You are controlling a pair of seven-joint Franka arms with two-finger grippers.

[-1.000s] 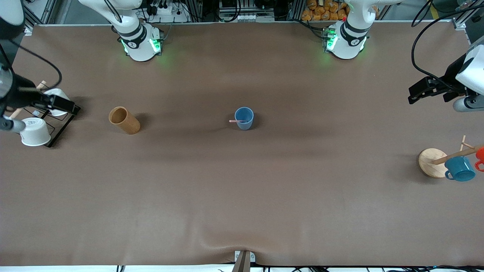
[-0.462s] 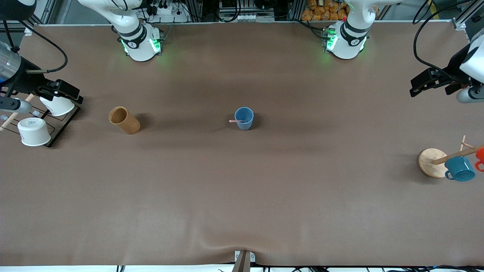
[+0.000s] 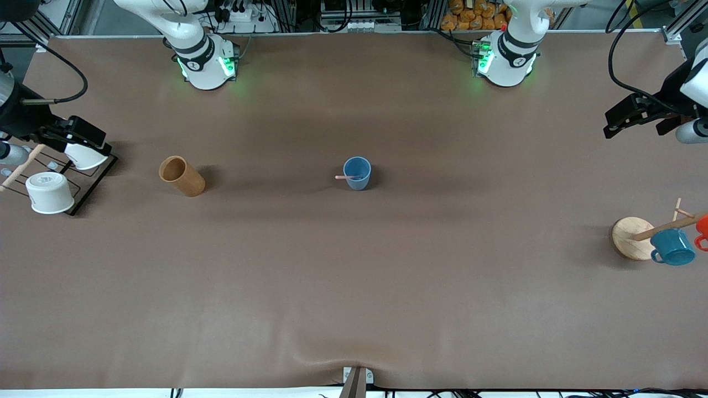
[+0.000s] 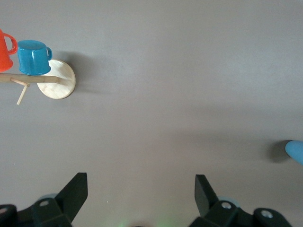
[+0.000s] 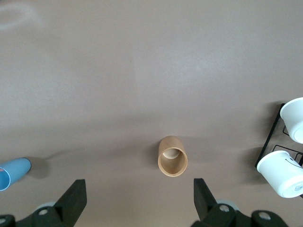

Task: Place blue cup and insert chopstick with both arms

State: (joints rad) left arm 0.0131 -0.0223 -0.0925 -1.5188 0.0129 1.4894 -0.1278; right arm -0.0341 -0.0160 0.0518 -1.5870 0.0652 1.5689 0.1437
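The blue cup (image 3: 357, 173) stands upright mid-table. The pale pink chopstick (image 3: 344, 177) rests inside it, leaning out over the rim toward the right arm's end. The cup also shows at the edge of the left wrist view (image 4: 296, 151) and of the right wrist view (image 5: 13, 172). My left gripper (image 3: 622, 117) is open and empty, up in the air over the left arm's end of the table; its view shows it (image 4: 140, 184) over bare mat. My right gripper (image 3: 88, 135) is open and empty over the white cups' rack; its view shows it (image 5: 137, 189) too.
A brown cylindrical cup (image 3: 181, 176) stands between the blue cup and a black wire rack (image 3: 94, 182) with white cups (image 3: 50, 192). A wooden mug stand (image 3: 630, 237) with a teal mug (image 3: 672, 247) and an orange mug (image 3: 702, 228) stands at the left arm's end.
Both grippers have drawn a little farther from the cup, toward the table's ends and the bases' side. The blue cup and chopstick have not moved.
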